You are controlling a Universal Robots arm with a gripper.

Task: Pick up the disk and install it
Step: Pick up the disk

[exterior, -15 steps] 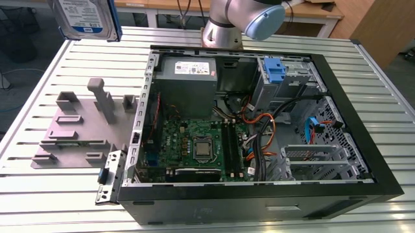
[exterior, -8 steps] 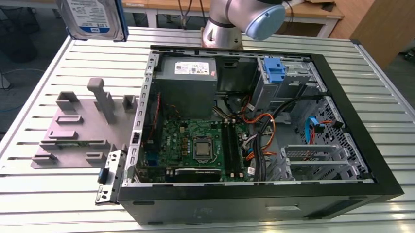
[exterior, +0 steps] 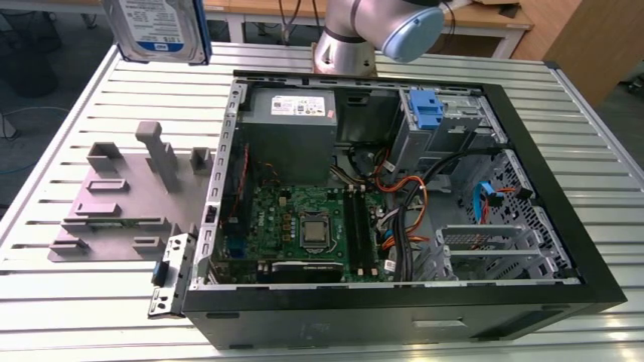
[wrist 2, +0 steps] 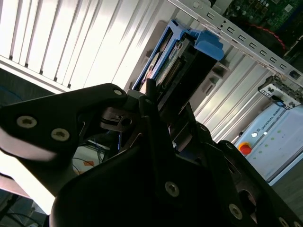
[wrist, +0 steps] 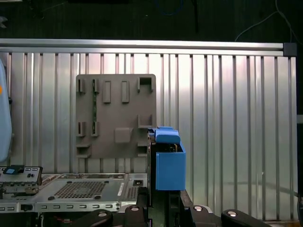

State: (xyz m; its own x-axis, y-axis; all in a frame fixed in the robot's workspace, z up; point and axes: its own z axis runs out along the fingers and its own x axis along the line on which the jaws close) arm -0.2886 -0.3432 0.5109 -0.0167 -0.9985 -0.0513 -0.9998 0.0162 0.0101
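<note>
The disk (exterior: 161, 26) hangs upright, high over the table's far corner at the exterior view's left; its silver face, white-and-blue label and blue bracket edge are visible. In the second wrist view my gripper (wrist 2: 156, 94) is shut on the disk (wrist 2: 173, 56), which sticks out edge-on between the black fingers. The first wrist view looks down past the disk's blue bracket (wrist: 169, 165) and the gripper (wrist: 163, 202) to the table below.
An open computer case (exterior: 563, 226) lies on the slatted metal table (exterior: 81, 113), with a grey power supply box (exterior: 286, 113) and a blue-tabbed drive bay (exterior: 427, 109) at its far end. A grey plastic stand (exterior: 131, 196) (wrist: 116, 123) lies beside the case. The arm's base (exterior: 348, 45) stands behind the case.
</note>
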